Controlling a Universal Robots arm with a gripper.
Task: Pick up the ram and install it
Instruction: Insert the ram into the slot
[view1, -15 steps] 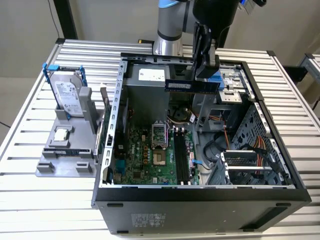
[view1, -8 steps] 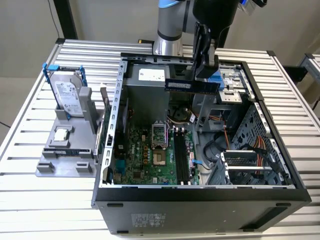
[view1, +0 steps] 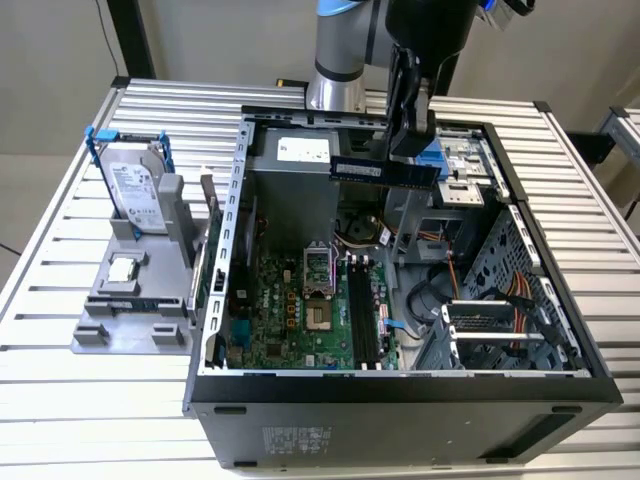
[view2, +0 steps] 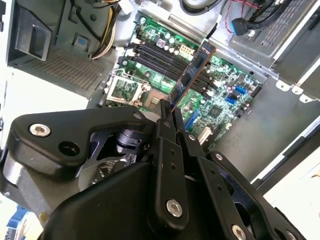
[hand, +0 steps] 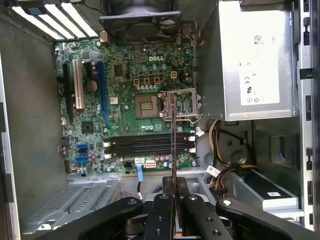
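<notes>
The ram (view1: 385, 171) is hanging level above the motherboard (view1: 290, 310), over the far part of the open computer case (view1: 400, 400). The gripper (view1: 410, 152) is gripping it toward the exterior view's right end, with its fingers (hand: 161, 212) clamped tight on the board's two faces.

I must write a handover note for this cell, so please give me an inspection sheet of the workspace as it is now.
Surface: slatted metal table, carrying the open computer case.
Job's things: ram held above the case, roughly level, over the motherboard; memory slots look empty.
Clutter: grey holder at the exterior view's left, with hard drive and processor chip.
Grippers: hand shut on the ram.
Cables: wire bundles inside the case.
Surroundings: plain wall; a dark post, a cable and part of another table also seen.
</notes>
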